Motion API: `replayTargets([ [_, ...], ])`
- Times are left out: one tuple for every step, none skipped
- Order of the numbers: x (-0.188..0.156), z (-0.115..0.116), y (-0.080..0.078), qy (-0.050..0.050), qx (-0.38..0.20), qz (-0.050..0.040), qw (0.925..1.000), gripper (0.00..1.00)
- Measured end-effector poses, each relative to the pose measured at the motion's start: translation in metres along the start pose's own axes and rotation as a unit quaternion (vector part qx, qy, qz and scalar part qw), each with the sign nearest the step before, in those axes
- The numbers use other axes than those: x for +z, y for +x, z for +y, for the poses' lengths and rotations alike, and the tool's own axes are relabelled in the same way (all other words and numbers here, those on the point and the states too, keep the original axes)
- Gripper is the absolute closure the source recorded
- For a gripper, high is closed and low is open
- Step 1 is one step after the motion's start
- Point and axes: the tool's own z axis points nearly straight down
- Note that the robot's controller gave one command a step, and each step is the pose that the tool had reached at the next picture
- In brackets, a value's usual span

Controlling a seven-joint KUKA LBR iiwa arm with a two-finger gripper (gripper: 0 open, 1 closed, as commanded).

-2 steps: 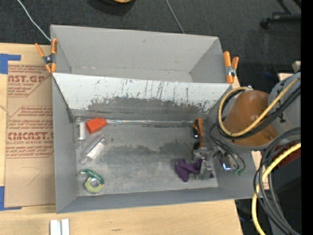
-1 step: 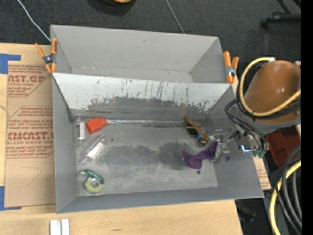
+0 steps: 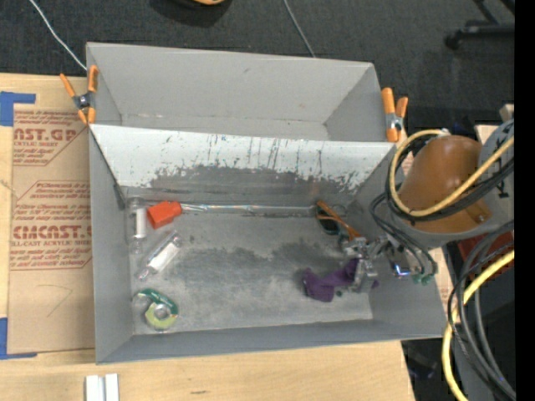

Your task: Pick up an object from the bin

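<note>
My gripper (image 3: 361, 267) is low in the bin's right front corner, close to the right wall. A crumpled purple thing (image 3: 321, 285) lies on the floor right beside it, its right end reaching up against the gripper's tip. Whether the gripper has hold of it cannot be made out. A thin orange-and-black tool (image 3: 331, 216) lies just behind the gripper along the right wall.
On the left side of the bin lie an orange block (image 3: 164, 214), a small white cylinder (image 3: 138, 225), a clear plastic piece (image 3: 159, 257) and a green-and-yellow tape roll (image 3: 158, 311). The arm with its orange cover and cables hangs over the right rim.
</note>
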Motion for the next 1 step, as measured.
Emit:
replayTargets([
  [-0.2214,0.0082,0.0007,0.001,0.02,0.0021,0.9998,1.0],
])
